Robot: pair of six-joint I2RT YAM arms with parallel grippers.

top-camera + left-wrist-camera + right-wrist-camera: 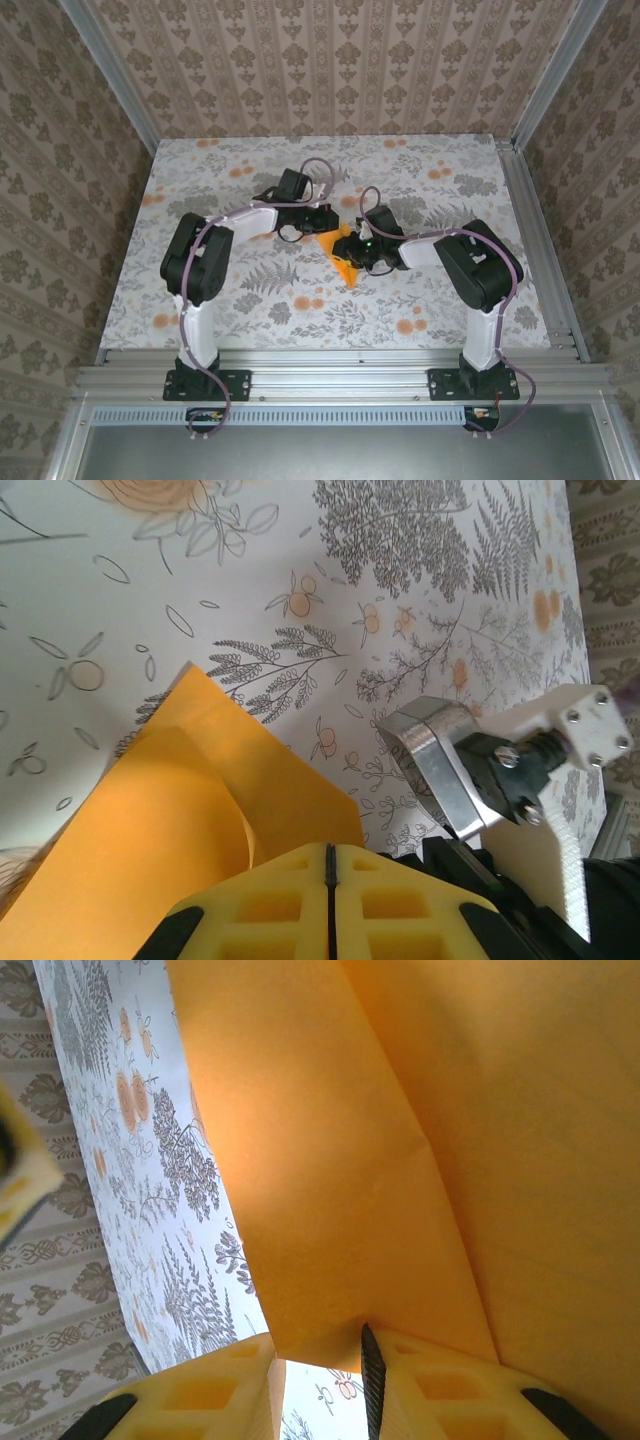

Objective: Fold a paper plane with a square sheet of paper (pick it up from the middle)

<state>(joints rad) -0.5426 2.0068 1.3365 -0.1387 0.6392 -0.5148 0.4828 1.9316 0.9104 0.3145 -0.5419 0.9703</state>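
The square sheet of paper [346, 268] lies creased on the flowered table between the two arms, bright orange. In the left wrist view the paper [150, 820] shows a folded flap with a curled edge, and it runs under my left gripper [330, 850], whose yellow fingers are pressed together with no orange in the seam. My left gripper [318, 232] sits at the paper's far left side. My right gripper [352, 252] is over the paper. In the right wrist view the paper [400, 1140] shows a long crease, its lower edge resting across my right gripper [316, 1348], which stands open, table visible through the gap.
The flowered tablecloth [420, 300] covers the whole table, walled by patterned panels and metal rails [540, 250]. In the left wrist view a metal bracket [440, 770] and white block [585, 720] of the other arm stand close by on the right.
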